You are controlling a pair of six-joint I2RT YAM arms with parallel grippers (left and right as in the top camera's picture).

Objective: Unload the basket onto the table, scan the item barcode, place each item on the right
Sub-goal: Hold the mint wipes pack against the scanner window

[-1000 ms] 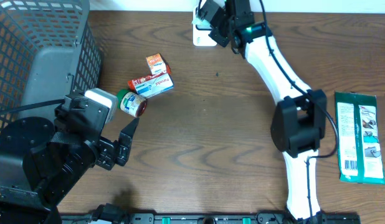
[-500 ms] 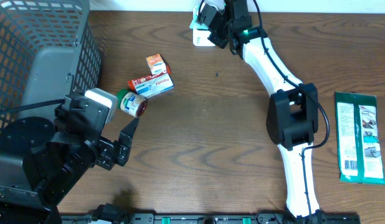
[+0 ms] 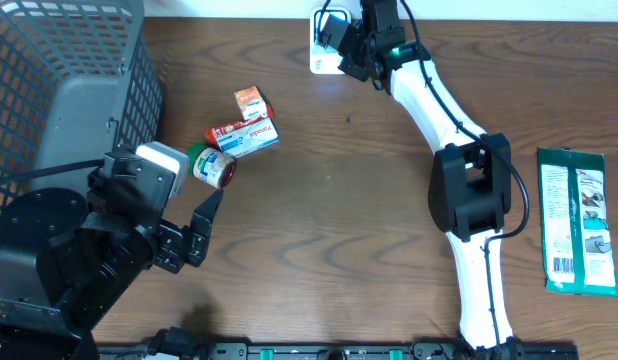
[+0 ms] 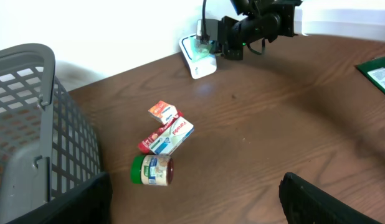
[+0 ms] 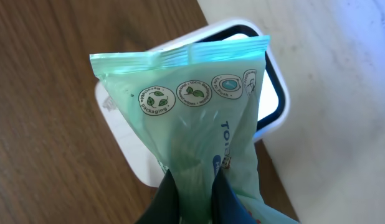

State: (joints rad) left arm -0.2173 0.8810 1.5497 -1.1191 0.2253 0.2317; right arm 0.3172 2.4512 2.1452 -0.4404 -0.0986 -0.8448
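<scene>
A pale green packet with round eco symbols near its sealed top hangs pinched between the fingers of my right gripper, which is shut on it. Directly behind the packet lies the white barcode scanner, and the packet covers most of its dark window. From overhead, the right gripper sits over the scanner at the table's far edge. No barcode shows on the packet's visible face. My left gripper stands open at the near left, holding nothing.
A green-lidded jar lies on its side just ahead of the left gripper, with a red-and-white box and a small orange box beyond it. A grey plastic basket fills the far left. A flat green package lies at the right edge.
The right arm has moved down slightly, bringing the packet closer over the scanner. The left arm and the items on the table have not moved.
</scene>
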